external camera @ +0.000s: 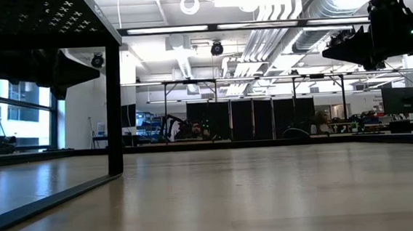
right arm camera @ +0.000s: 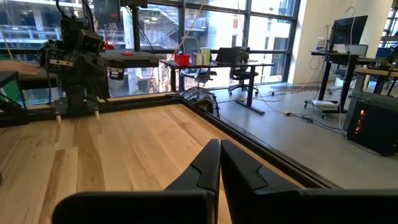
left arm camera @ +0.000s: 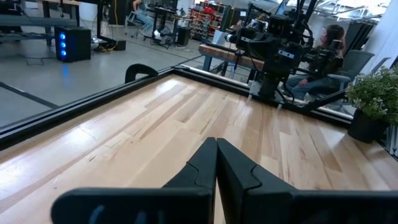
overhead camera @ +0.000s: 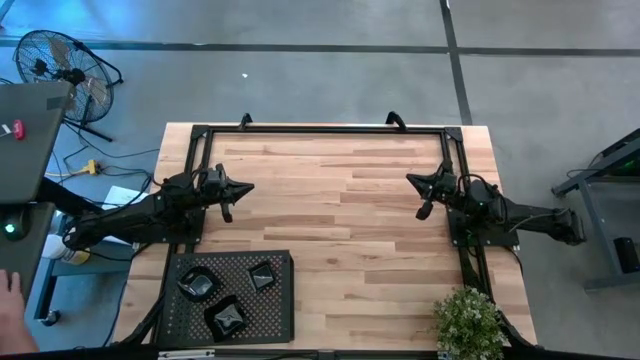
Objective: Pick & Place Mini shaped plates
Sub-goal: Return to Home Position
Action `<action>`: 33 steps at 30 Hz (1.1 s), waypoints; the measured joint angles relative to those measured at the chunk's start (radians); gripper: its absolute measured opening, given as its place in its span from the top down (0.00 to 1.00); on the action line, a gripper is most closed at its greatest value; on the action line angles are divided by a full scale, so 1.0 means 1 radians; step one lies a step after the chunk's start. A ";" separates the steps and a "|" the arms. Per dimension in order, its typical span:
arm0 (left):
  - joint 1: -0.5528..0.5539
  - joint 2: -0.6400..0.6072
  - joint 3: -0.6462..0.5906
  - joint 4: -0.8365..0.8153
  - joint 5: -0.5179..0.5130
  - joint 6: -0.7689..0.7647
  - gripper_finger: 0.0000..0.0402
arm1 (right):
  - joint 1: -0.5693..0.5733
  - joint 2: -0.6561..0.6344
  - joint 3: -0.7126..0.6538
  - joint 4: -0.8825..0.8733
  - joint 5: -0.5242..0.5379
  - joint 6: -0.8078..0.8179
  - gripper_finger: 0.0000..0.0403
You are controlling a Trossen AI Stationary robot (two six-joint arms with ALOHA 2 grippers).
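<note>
Simply ease both arms to rest — left gripper (overhead camera: 244,187) and right gripper (overhead camera: 414,180) pinched shut, empty — well clear of the plates (overhead camera: 228,316).

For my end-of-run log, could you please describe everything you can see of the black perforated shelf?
The shelf is a flat, black, rectangular panel full of small holes, metal by its look. It stands level over a left corner of the table, raised on a slim black frame. Three glossy black plates rest on top, apart from each other.
</note>
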 joint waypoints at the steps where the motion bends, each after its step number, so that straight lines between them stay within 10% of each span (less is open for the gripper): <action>1: 0.000 0.000 0.000 0.000 0.000 0.000 1.00 | 0.000 0.000 0.000 0.000 0.000 0.000 0.98; 33: 0.000 0.000 0.000 0.000 0.000 0.000 1.00 | 0.000 0.000 0.000 0.001 0.000 0.000 0.98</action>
